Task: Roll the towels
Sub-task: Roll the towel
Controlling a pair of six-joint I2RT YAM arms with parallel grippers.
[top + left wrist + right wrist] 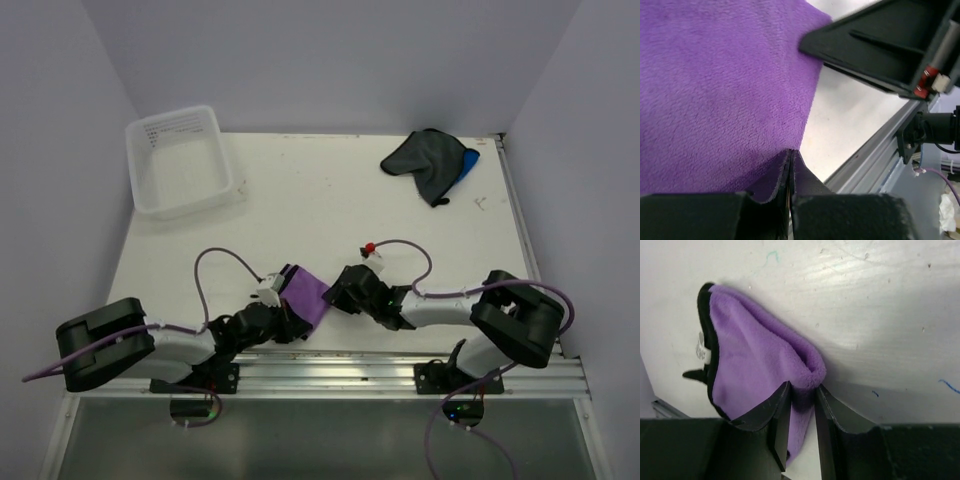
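Observation:
The purple towel [306, 294] lies partly folded near the table's front edge, between both grippers. My left gripper [284, 312] is at its near left edge; in the left wrist view the jaws [791, 156] are pressed together at the rim of the purple towel [725, 85]. My right gripper [337, 291] is at its right side; in the right wrist view the jaws [802, 396] are still part open around a rolled fold of the purple towel [755, 365]. The dark grey-black towel [422, 155] lies crumpled at the far right over the bright blue towel [468, 163].
A white plastic basket [180, 160] stands at the far left. An aluminium rail [400, 365] runs along the front edge. The right gripper's black body [880, 45] is close beside the towel in the left wrist view.

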